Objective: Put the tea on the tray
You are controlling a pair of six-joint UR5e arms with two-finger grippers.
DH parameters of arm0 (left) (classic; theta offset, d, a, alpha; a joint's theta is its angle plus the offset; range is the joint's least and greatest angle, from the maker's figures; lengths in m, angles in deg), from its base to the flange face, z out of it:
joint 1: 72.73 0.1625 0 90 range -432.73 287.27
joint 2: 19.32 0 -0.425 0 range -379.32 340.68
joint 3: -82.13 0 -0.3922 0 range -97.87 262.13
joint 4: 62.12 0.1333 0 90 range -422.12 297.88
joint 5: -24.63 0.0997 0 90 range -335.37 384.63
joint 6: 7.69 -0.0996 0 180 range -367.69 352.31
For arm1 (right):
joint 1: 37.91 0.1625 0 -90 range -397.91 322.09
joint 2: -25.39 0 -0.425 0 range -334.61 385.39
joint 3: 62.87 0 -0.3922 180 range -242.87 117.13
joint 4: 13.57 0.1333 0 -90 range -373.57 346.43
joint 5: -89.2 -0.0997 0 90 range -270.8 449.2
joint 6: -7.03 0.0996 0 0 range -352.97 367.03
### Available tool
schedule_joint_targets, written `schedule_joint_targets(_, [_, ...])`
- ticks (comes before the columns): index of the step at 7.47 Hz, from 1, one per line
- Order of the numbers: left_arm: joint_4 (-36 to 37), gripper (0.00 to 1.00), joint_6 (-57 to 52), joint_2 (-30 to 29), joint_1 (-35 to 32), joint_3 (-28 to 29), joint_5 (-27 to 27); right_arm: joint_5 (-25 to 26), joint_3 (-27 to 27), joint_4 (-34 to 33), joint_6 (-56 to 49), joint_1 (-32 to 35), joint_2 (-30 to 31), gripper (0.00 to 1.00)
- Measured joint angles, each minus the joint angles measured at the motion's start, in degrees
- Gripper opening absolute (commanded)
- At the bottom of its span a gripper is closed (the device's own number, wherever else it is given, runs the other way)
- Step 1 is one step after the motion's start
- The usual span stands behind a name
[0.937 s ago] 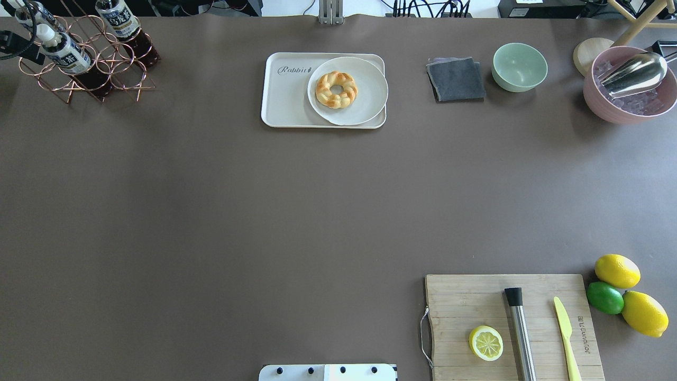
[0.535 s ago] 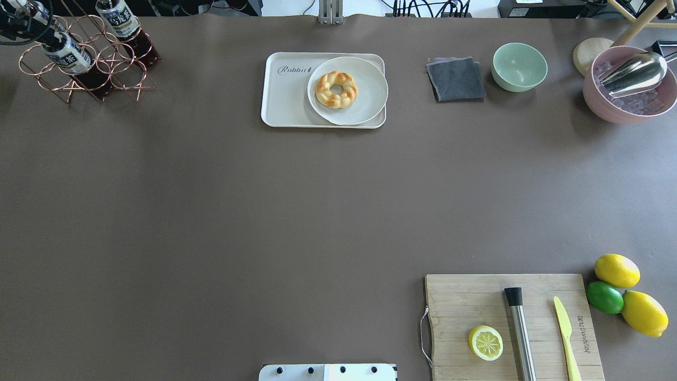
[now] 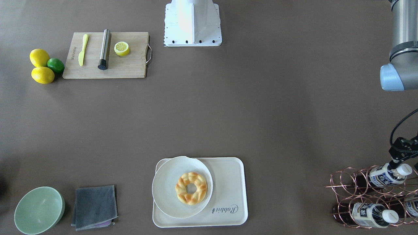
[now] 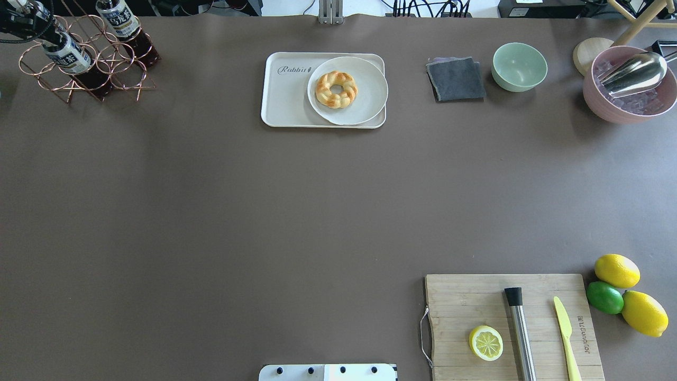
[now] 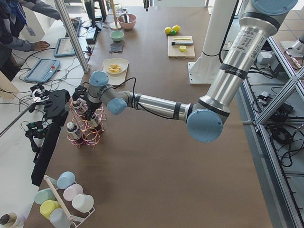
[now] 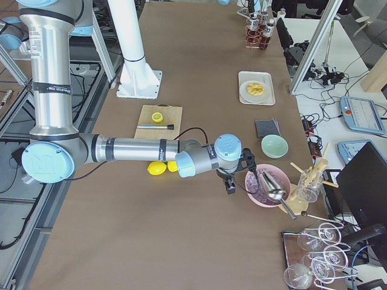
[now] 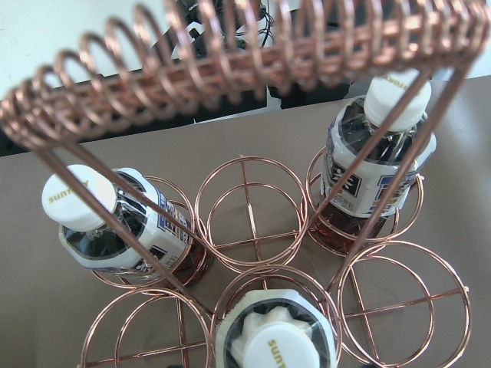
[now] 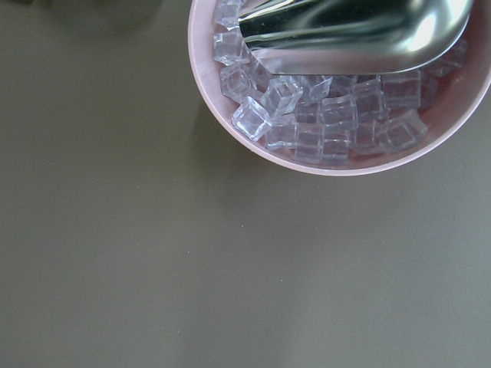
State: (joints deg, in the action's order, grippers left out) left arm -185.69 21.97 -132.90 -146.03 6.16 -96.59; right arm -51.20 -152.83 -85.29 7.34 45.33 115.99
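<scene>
Three tea bottles stand in a copper wire rack (image 4: 87, 69) at the far left corner. One is at the rack's front (image 4: 66, 53), one further right (image 4: 124, 24). The wrist view looks straight down on their white caps (image 7: 280, 349). My left gripper (image 3: 404, 163) hangs over the rack at one bottle (image 3: 385, 174). A dark finger (image 3: 394, 160) shows beside its cap and the jaws look apart and empty. The cream tray (image 4: 285, 100) lies at the far middle, its left part bare. My right gripper (image 6: 230, 181) hangs still and open by the pink ice bowl.
A white plate (image 4: 365, 100) with a doughnut (image 4: 336, 89) fills the tray's right side. A grey cloth (image 4: 456, 79), green bowl (image 4: 519, 66) and pink ice bowl (image 4: 608, 103) with a metal scoop sit far right. A cutting board (image 4: 460, 301) and lemons (image 4: 616, 270) are near right.
My left gripper has moved from the rack's left side farther away and in over the bottles. The bottles, tray and everything else have stayed put.
</scene>
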Motion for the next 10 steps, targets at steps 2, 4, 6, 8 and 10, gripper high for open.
schedule_joint_targets(2, [-2.0, 0.47, 0.3, 0.0, 0.0, 1.4, 0.0, -0.1, -0.5, 0.0, -0.1, 0.0, 0.4, 0.99])
schedule_joint_targets(4, [-2.3, 0.47, 1.3, -0.2, 0.0, 1.5, -0.1, -0.2, -2.1, 0.0, -0.1, 0.1, 1.6, 0.99])
schedule_joint_targets(6, [-2.4, 0.71, 1.8, -0.3, 0.0, 1.3, 0.0, -0.2, -2.6, 0.0, -0.2, 0.1, 2.1, 0.99])
schedule_joint_targets(8, [-2.5, 0.65, 1.8, -0.7, -0.1, 1.2, 0.0, -0.2, -2.7, 0.0, -0.2, 0.1, 2.2, 0.99])
schedule_joint_targets(10, [-2.4, 0.58, 1.8, -1.2, -0.1, 1.6, 0.3, -0.1, -2.7, 0.0, -0.2, 0.1, 2.2, 0.99])
